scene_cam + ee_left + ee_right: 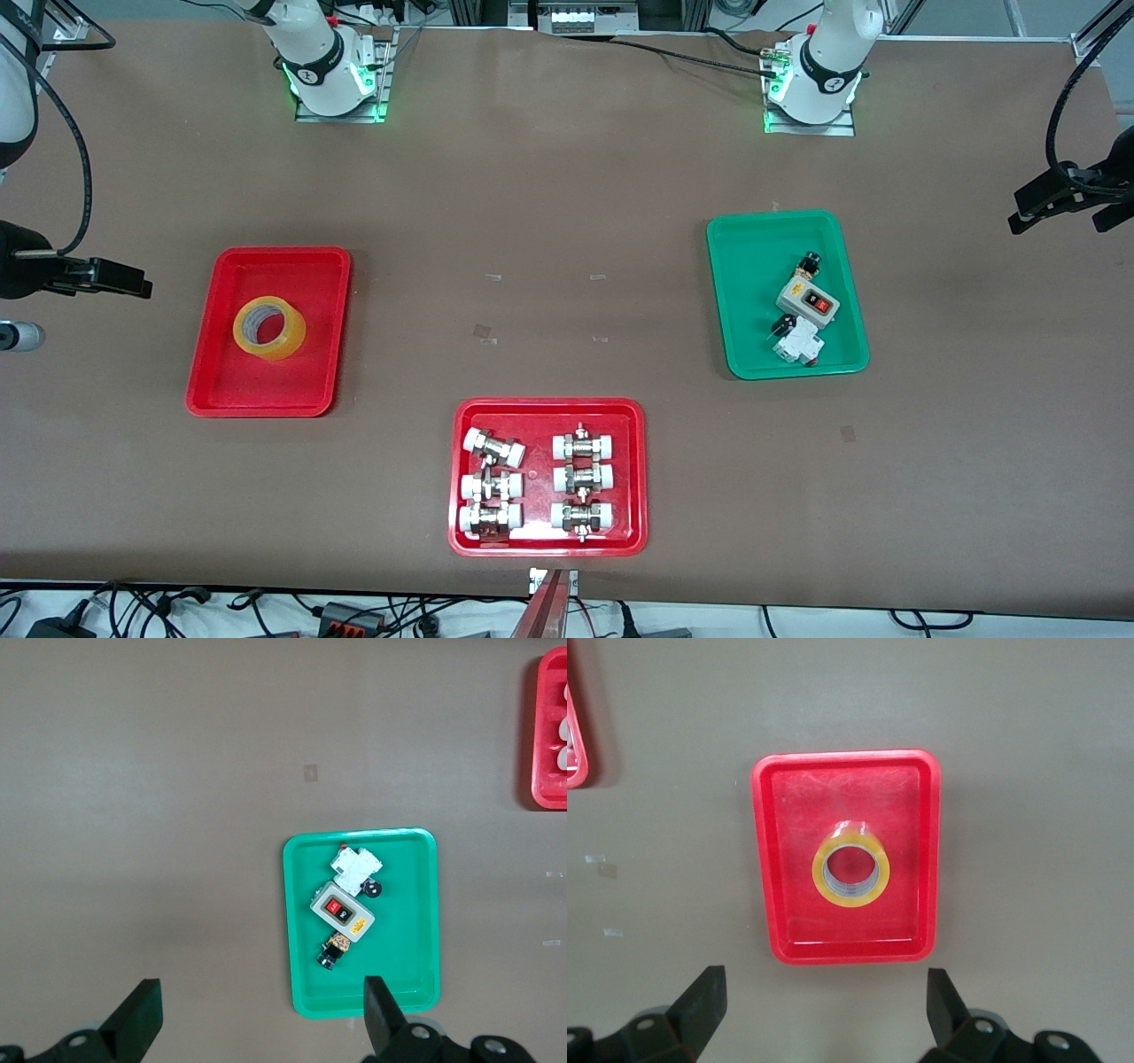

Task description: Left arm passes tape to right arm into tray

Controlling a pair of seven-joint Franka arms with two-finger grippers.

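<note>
On the red tray (221,390), yellow tape (269,328) with print inside its core.

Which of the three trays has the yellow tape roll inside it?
The plain red tray toward the right arm's end of the table: only the tape lies in it. The other red tray holds metal fittings, the green tray electrical parts.

Both white robot arms cut off by the front view's top edge: only bases and lowest joints show. In that view each black two-finger gripper sits at a side edge, partly out of frame.

Left wrist view: red plastic tray with white-capped metal fittings (549,735) cut by the picture's edge, one end only.

Right wrist view: same tray, a rim sliver at the edge.

Small dark parts in the green rectangular plastic tray (753,266): too small to identify.

Labels on the grey switch box (808,303): unreadable.
</note>
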